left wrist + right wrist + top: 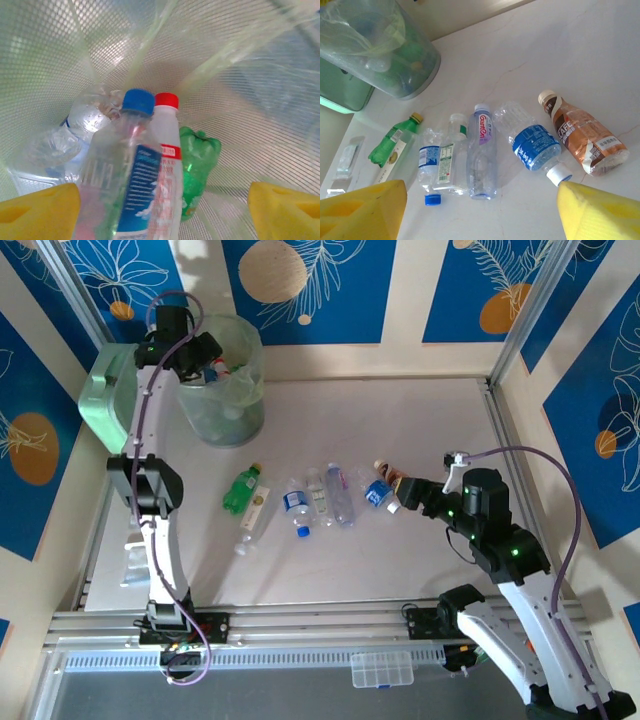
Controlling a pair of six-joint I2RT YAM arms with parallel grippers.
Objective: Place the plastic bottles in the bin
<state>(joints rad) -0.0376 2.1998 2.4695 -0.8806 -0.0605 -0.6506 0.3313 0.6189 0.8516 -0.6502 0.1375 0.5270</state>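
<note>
Upper left of the top view stands the bin (pixel 238 412), the left gripper (pixel 164 200) at its mouth, fingers apart above binned plastic bottles (pixel 150 150). Mid-frame, the right gripper (pixel 481 206) gapes near a brown bottle (pixel 582 136).

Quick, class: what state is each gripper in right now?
Left gripper: open, pointing into the translucent pale-green round plastic bin.
Right gripper: open, holding nothing.
</note>
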